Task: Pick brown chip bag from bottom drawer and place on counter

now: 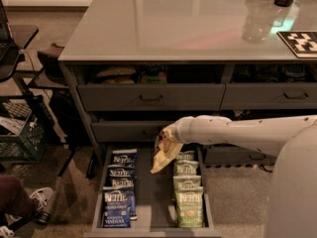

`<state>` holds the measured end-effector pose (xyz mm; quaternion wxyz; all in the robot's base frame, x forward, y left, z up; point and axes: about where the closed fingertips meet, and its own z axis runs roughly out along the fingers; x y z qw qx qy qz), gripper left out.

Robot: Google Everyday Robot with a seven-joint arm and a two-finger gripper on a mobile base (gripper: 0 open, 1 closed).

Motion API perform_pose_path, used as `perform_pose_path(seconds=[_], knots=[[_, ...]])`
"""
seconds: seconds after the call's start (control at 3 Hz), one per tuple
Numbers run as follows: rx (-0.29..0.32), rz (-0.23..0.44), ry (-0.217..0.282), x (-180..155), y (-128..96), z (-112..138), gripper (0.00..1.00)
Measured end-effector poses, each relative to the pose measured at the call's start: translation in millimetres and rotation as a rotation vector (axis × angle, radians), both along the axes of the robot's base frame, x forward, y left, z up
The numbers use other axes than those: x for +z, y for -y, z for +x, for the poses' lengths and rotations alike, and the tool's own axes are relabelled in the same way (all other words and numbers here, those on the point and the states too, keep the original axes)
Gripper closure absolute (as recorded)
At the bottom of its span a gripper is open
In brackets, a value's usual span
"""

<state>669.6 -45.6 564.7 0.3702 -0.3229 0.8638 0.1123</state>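
My gripper (167, 135) is at the end of the white arm, which reaches in from the right in front of the cabinet. It is shut on the top of the brown chip bag (163, 155). The bag hangs tilted, its pale bottom edge pointing down-left, in the air above the open bottom drawer (151, 207). The drawer holds a row of dark blue Kettle bags (119, 190) on the left and a row of green Kettle bags (186, 192) on the right. The glossy grey counter (168, 24) tops the cabinet above.
Grey drawers with bar handles (151, 98) sit above the open one. A clear bottle (257, 21) and a checkered marker card (301, 41) stand at the counter's right. A green crate (20, 133), chair legs and a person's shoe (39, 202) are at left.
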Motion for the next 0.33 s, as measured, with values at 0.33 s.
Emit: perform_pose_path(seconds=[0.33], knots=[[0.000, 0.000, 0.000, 0.0, 0.0, 0.0, 1.00]])
